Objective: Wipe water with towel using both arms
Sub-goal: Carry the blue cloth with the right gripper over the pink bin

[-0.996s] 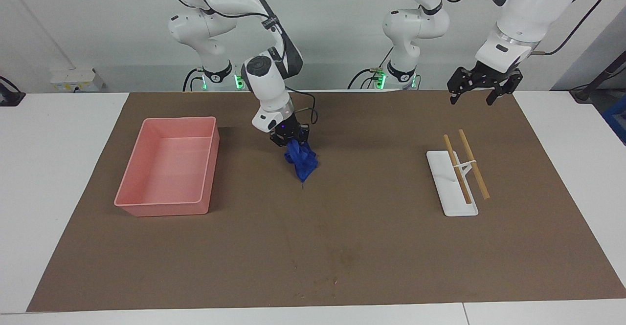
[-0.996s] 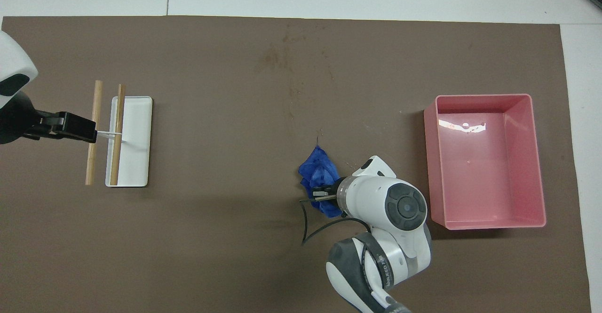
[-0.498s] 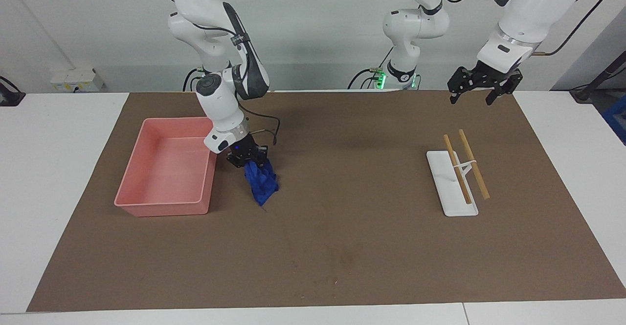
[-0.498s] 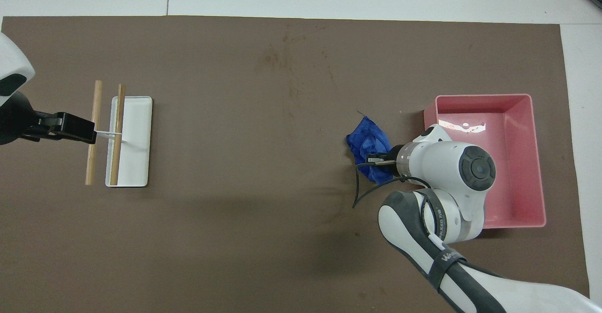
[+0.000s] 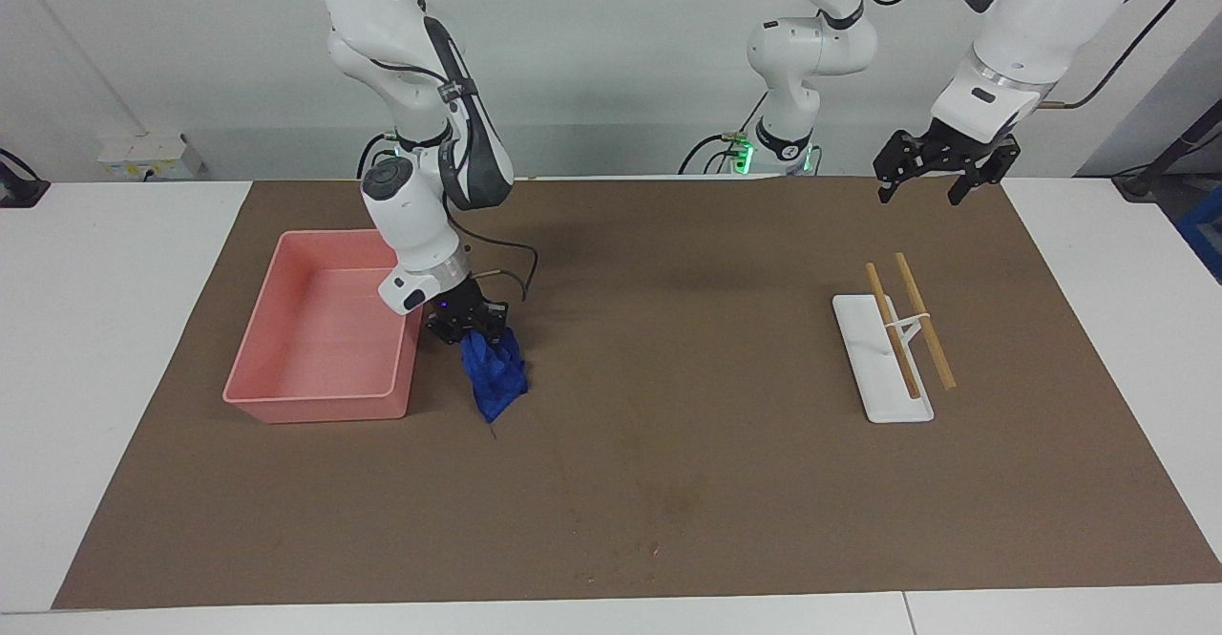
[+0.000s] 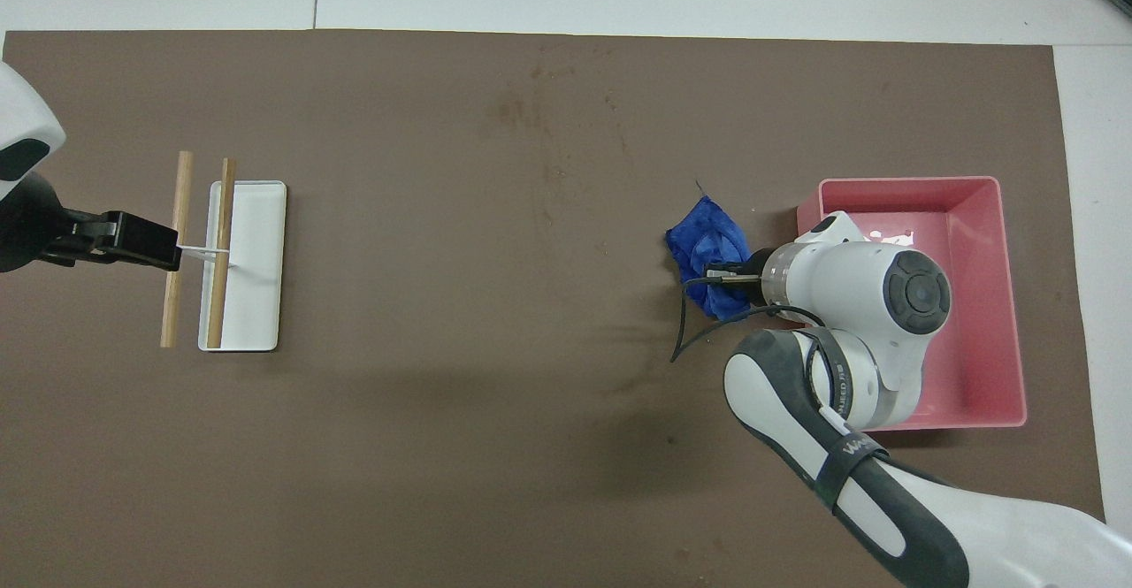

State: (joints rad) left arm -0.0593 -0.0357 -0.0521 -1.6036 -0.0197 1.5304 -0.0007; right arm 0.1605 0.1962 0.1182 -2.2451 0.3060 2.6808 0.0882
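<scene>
Right gripper [image 5: 467,323], fingers pinching the small deep-blue crumpled towel [image 5: 495,376], has swept it across the brown mat to just beside the pink plastic tray [image 5: 286,339], suggesting wiping nearly done; left gripper [image 5: 945,165] waits, fingers spread.

Deep-blue towel [image 5: 494,377], pink tray [image 5: 286,396], brown mat [image 5: 668,482]

towel [image 5: 494,374] beside tray [image 5: 286,406], sticks [image 5: 908,329] on stand [image 5: 869,368]
</scene>
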